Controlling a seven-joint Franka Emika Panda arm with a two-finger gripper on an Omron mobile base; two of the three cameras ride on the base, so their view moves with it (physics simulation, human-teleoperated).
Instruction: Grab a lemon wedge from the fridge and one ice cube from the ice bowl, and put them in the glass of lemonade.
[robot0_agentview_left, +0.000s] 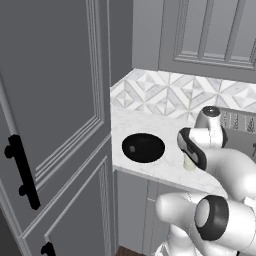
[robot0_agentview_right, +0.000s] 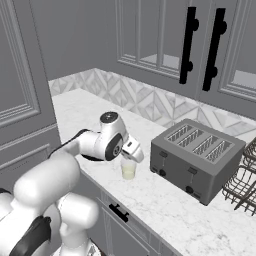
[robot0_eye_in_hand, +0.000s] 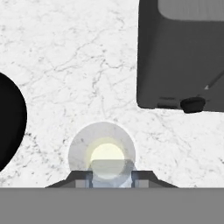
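Marble counter (robot0_agentview_right: 165, 200), ice bowl (robot0_agentview_left: 143, 147), glass of lemonade (robot0_agentview_right: 128, 169), toaster (robot0_agentview_right: 196, 157)

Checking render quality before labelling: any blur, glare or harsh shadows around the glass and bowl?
Hand view: glass of lemonade soft-edged, ice bowl flat black, no glare. Left base view: bowl interior shows faint highlights, the glass half hidden behind the arm. Right base view: even light, soft shadows under the toaster.

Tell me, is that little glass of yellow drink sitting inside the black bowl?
No, the glass of lemonade stands on the marble counter, apart from the ice bowl, between it and the toaster.
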